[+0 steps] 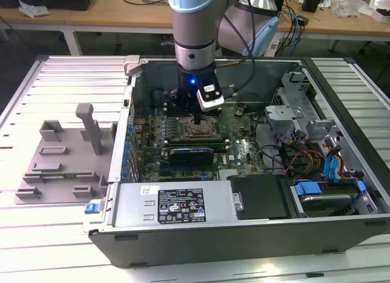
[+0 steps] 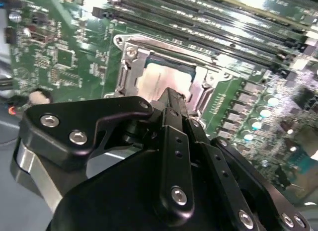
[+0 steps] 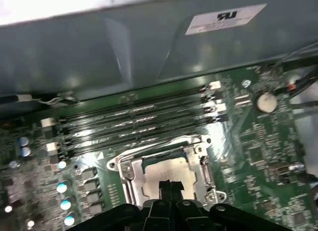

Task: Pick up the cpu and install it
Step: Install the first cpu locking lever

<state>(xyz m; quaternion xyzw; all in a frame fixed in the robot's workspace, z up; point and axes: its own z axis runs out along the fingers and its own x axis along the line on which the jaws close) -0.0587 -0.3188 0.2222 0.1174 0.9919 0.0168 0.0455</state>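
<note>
The cpu (image 2: 158, 83) lies flat in the motherboard socket, its silver top showing inside the metal socket frame (image 2: 130, 67). The first wrist view also shows the cpu (image 3: 160, 172) within the frame (image 3: 130, 172). My gripper (image 2: 172, 95) hangs just above the chip's near edge, its black fingers brought together and shut, and nothing shows between them. In the first wrist view the gripper (image 3: 170, 187) points down at the chip's edge. In the exterior view the gripper (image 1: 198, 117) stands over the socket (image 1: 196, 131) inside the open computer case (image 1: 244, 201); whether the tips touch the chip I cannot tell.
Rows of memory slots (image 3: 139, 119) run beside the socket. A black expansion card (image 1: 190, 154) sits nearer the case front. Drive bays and cables (image 1: 317, 155) crowd the exterior view's right. A grey fixture (image 1: 67, 152) stands on the table at the exterior view's left.
</note>
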